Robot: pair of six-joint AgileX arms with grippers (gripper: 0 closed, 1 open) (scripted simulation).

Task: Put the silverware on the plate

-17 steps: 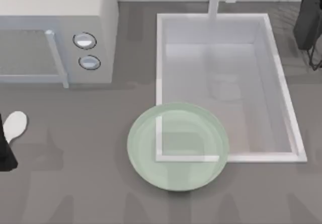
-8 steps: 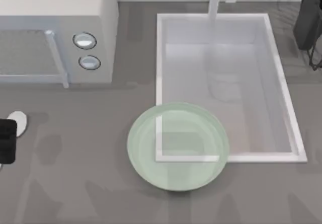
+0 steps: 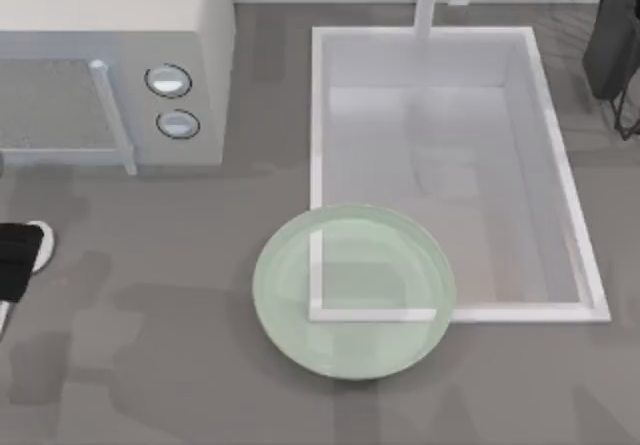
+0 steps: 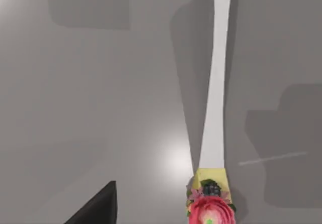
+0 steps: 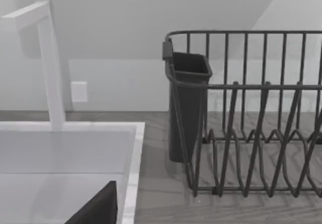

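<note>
Grey kitchen surface (image 3: 150,365): the spoon (image 4: 217,93) lies at its far left edge, well apart from the plate (image 3: 353,290). Left gripper (image 3: 15,265) hovers over it; finger opening unclear. Thin, stiff, likely slippery handle; grasp mid-handle.

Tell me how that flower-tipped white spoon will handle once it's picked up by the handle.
The spoon looks rigid, so probably no flopping. Its handle is thin, smooth and narrows toward the middle, so it may slip or pivot in a pinch. The flower knob at its end is bulkier and could catch on a finger. The left gripper sits over it at the table's left edge.
</note>
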